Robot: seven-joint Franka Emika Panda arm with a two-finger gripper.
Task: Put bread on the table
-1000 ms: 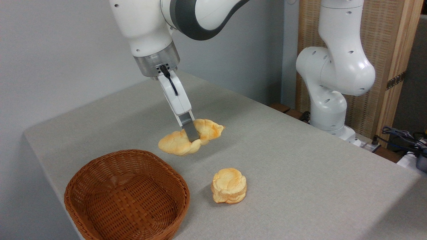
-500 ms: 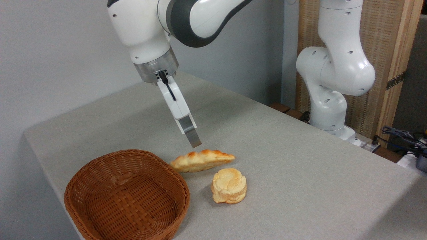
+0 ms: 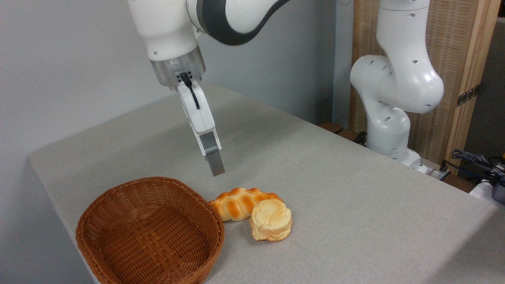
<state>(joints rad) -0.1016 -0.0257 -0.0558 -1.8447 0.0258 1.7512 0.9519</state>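
Observation:
The bread (image 3: pixel 238 203), a golden braided loaf, lies on the grey-beige table (image 3: pixel 339 185) with its browned top facing the camera. It is wedged between the wicker basket and the round bun, touching both. My gripper (image 3: pixel 216 169) hangs well above the loaf's left end, empty and clear of it. I see it edge-on: one grey finger (image 3: pixel 214 159) shows and the other is hidden behind it.
A brown wicker basket (image 3: pixel 213 225) with nothing in it stands at the front left corner. A small round bun (image 3: pixel 271 220) rests against the loaf's right end. The arm's white base column (image 3: pixel 388 98) rises past the table's far right edge, with cables beside it.
About three seconds ago the gripper was shut on the loaf in the air. It let go, the loaf dropped to the table and rolled toward the bun, and the gripper rose and shifted left.

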